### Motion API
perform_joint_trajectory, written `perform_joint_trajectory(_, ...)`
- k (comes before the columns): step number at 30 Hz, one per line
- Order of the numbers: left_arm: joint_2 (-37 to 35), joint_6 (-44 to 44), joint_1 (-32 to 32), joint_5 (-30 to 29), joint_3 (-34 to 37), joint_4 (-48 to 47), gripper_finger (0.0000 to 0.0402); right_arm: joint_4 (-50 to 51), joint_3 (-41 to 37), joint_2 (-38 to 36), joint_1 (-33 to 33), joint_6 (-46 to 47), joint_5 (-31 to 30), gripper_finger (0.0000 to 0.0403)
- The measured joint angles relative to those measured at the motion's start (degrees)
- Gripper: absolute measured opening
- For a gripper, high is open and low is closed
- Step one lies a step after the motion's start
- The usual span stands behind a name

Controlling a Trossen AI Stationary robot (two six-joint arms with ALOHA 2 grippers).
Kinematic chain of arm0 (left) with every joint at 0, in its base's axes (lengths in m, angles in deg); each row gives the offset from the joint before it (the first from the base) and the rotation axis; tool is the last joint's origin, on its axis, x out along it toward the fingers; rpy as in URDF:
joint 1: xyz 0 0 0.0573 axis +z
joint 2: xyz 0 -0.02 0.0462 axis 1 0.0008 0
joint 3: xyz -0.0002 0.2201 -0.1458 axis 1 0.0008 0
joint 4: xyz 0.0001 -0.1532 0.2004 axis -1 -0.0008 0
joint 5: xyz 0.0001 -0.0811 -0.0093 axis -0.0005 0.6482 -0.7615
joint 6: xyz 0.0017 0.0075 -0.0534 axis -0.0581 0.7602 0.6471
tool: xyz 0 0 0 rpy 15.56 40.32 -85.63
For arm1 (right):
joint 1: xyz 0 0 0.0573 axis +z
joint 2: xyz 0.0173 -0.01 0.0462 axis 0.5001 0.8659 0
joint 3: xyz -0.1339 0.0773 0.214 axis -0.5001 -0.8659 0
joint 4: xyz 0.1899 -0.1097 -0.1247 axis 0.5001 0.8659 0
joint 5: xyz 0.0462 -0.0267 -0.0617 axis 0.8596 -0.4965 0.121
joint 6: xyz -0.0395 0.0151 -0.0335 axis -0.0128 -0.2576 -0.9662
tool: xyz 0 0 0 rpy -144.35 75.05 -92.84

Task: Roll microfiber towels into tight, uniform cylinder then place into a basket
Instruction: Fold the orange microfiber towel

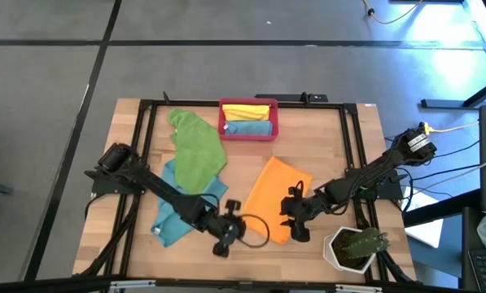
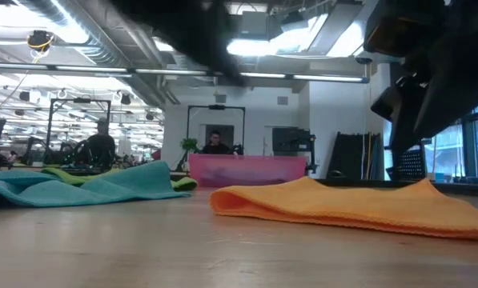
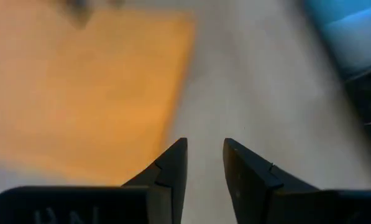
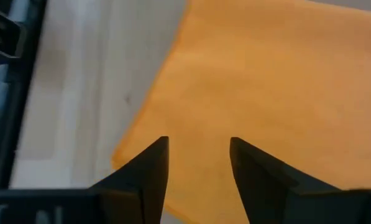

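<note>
Orange towel lies flat under the right gripper, jaws parted, empty — rolling not begun; left gripper, narrowly parted, must pinch the near edge.

No readable text

Faint pale marks show on both gripper bodies, too blurred to make out; nothing else carries lettering or numbers.

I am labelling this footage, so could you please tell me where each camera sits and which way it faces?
High: overhead, straight down; both arms, basket.
Low: table height, looking across; blurred arm parts above.
Left wrist: on the left arm, down past the open left gripper.
Right wrist: on the right arm, down past the open right gripper.
All four show the orange towel.
</note>
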Motion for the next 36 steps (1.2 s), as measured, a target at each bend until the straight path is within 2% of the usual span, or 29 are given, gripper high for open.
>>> perform_joint_trajectory(3,-0.1,-5.2,-3.2,0.0,-3.5,1.2,0.0094,0.1,1.2,0.0,0.0,0.2,2.0,0.0172)
perform_joint_trajectory(7,-0.1,-11.4,-6.0,-9.9,-6.3,1.6,0.0094,0.2,2.3,0.0,0.0,0.1,2.4,0.0172)
perform_joint_trajectory(10,-0.1,-12.4,-6.9,-16.1,-6.4,4.2,0.0094,0.1,2.5,0.0,0.8,2.1,2.4,0.0172)
perform_joint_trajectory(13,-0.1,-12.7,-7.9,-16.8,-6.4,5.1,0.0097,0.0,2.6,0.0,2.9,5.5,4.9,0.0172)
perform_joint_trajectory(17,-0.1,-12.2,-8.3,-18.3,-6.4,0.9,0.0114,-2.2,2.6,0.0,6.6,8.3,5.2,0.0172)
perform_joint_trajectory(27,0.4,-11.1,-4.1,-15.2,0.7,0.3,0.0185,-13.4,2.6,0.0,13.1,2.7,-8.1,0.0172)
perform_joint_trajectory(30,0.4,-14.5,-3.5,-15.1,1.7,-0.3,0.0189,-13.2,2.6,0.0,13.7,2.8,-10.5,0.0172)
perform_joint_trajectory(36,2.1,-25.1,-2.6,-13.7,4.4,-3.5,0.0189,-13.0,2.6,0.0,13.7,2.9,-10.9,0.0172)
